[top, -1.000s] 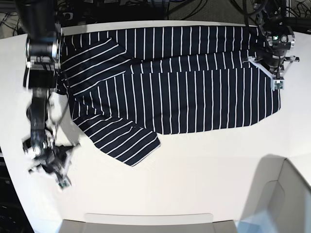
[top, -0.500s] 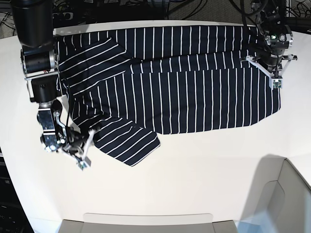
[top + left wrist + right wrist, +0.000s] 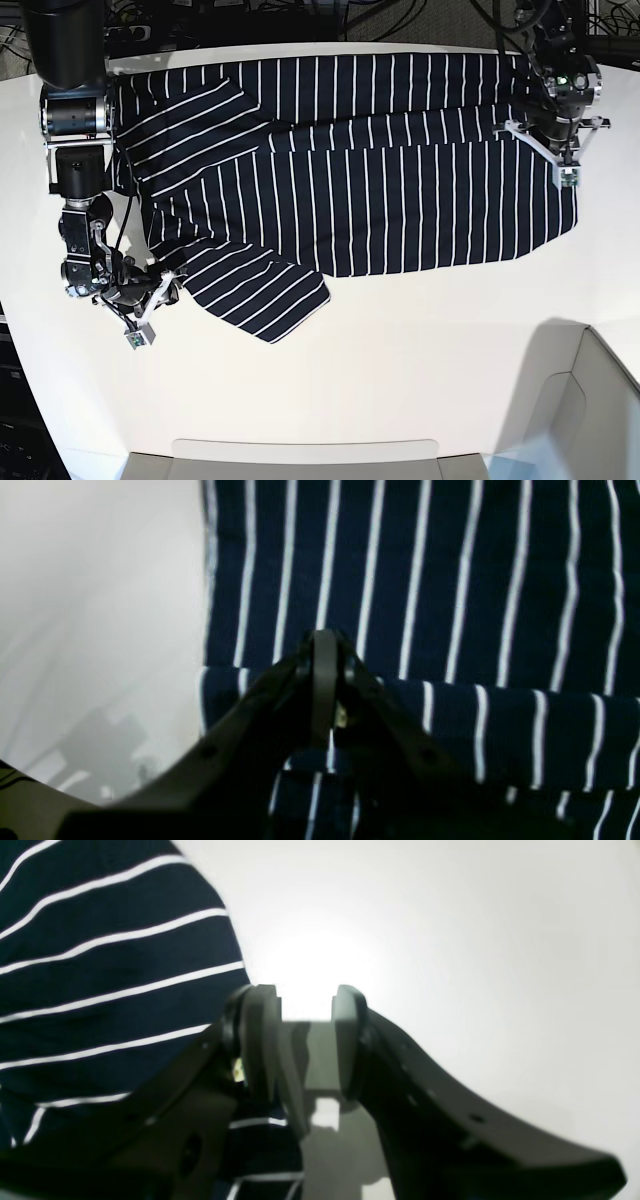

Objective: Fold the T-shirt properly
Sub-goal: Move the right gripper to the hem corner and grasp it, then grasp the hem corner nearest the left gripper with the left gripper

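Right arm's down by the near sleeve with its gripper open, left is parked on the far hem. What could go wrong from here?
1. The right gripper straddles mostly bare table beside the T-shirt; closing now may catch only the sleeve's edge, or nothing.
2. The left gripper sits shut on the fabric over a folded edge; if the right arm pulls, the shirt could drag or bunch against it.
3. The sleeve lies angled and creased, so folding it as is may leave a crooked fold.

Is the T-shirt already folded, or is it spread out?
Mostly spread. The T-shirt lies flat across the table; only a band near the far edge is folded over.
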`<state>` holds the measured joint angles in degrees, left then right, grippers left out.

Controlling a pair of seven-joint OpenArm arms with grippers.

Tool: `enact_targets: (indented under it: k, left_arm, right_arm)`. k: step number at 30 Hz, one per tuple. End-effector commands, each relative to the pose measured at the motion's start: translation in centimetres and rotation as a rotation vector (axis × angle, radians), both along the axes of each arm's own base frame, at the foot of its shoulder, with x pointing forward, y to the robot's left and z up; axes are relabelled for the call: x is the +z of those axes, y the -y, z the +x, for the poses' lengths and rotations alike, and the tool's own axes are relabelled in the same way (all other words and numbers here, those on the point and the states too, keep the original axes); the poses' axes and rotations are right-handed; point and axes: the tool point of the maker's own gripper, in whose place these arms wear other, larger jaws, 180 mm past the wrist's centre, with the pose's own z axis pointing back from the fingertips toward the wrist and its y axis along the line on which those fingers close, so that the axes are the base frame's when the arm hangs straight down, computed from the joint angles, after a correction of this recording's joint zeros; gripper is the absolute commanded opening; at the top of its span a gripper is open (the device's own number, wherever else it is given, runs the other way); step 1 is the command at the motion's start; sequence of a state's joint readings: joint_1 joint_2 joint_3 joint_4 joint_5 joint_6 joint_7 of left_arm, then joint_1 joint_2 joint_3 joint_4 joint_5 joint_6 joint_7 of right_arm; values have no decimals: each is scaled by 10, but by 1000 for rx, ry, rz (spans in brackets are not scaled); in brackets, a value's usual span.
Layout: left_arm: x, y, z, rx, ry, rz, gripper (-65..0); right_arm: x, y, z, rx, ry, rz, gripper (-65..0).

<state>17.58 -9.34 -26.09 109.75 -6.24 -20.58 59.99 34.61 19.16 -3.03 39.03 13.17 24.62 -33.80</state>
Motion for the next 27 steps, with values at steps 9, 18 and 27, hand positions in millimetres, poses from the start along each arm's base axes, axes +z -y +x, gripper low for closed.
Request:
enact_targets:
  k: [9,18,27]
  left_arm:
    - [11,-3,8,-5,41,17,-650]
    - [28,-14,61,13,142,3,-650]
    - [14,-82,124,-3,132,-121,-501]
  right_arm:
    - [-16,-37,3,60,-43,-13,-457]
    - [-15,-76,0,226,-58,-30,-457]
    - [-18,-56,-4,224,-72,-79,-457]
